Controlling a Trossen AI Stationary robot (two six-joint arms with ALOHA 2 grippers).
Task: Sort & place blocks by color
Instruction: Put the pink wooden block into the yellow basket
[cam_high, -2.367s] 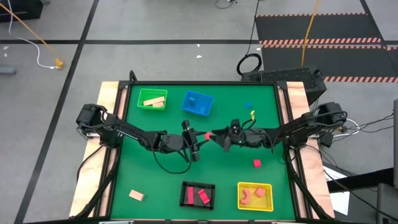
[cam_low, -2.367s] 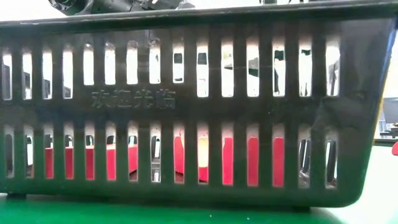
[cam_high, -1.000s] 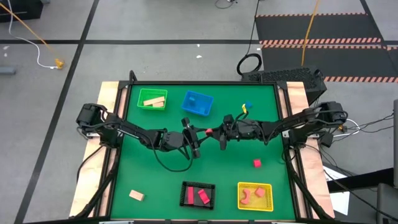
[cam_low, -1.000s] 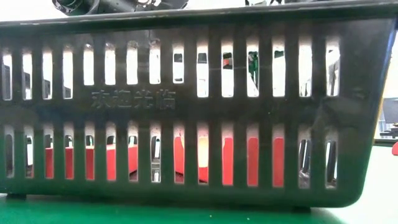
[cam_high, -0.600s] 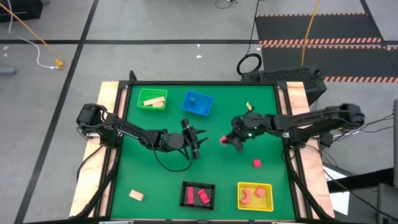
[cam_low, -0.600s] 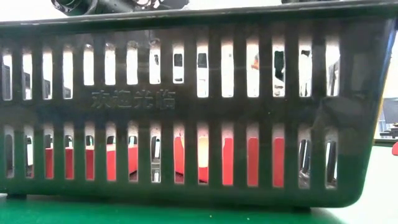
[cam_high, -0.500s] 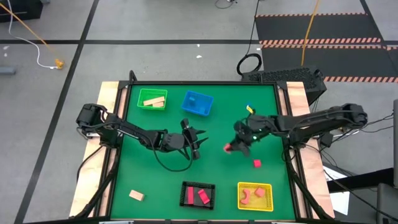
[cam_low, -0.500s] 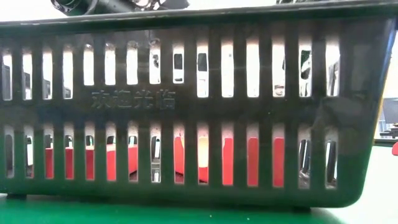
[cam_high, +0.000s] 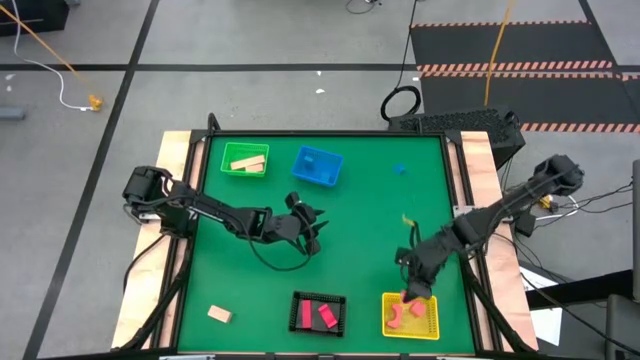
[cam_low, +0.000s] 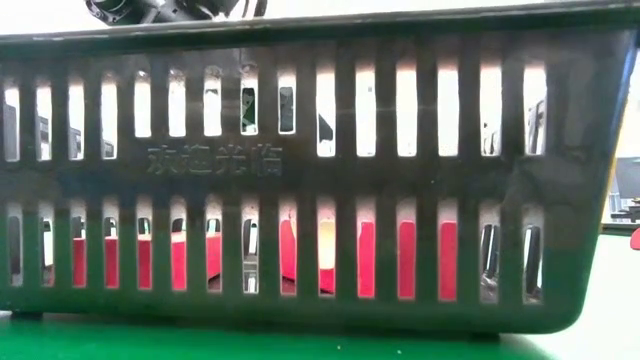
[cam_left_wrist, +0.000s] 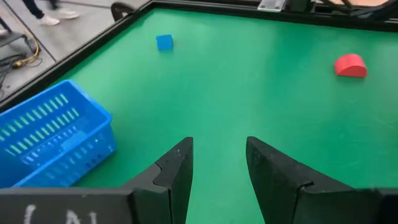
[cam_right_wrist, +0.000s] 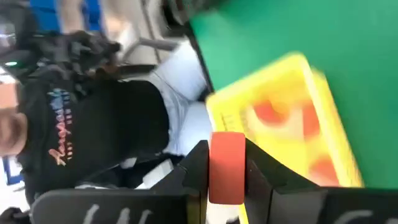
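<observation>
The right arm reaches in from the table's right edge, bent and angled down toward the near side, with the right gripper (cam_high: 411, 293) poised over the far-left corner of the yellow basket (cam_high: 431, 330). Its fingers (cam_right_wrist: 262, 169) are clenched on a red block (cam_right_wrist: 227, 167), which sits squarely between them in the right wrist view; beyond it that view shows the yellow basket with blurred red pieces inside and a person in a dark shirt past the table edge. From above, two red pieces (cam_high: 404, 312) lie in the yellow basket.

The left arm stretches from the table's left edge toward the middle, lying low and nearly level, and the left gripper (cam_high: 313, 228) hangs over bare mat just in front of the blue basket (cam_high: 317, 166). Its fingers (cam_left_wrist: 177, 169) are spread apart with nothing between them. In the left wrist view the blue basket stands close by, a small blue cube (cam_left_wrist: 164, 42) lies well beyond it, and a red half-round block (cam_left_wrist: 351, 65) rests farther off on the mat.

The green basket (cam_high: 244, 159), beside the blue basket, holds tan blocks (cam_high: 248, 162). The black basket (cam_high: 318, 312), beside the yellow basket, holds two red blocks (cam_high: 326, 316). One tan block (cam_high: 219, 314) lies alone on the mat, well apart from the black basket toward the left edge.
</observation>
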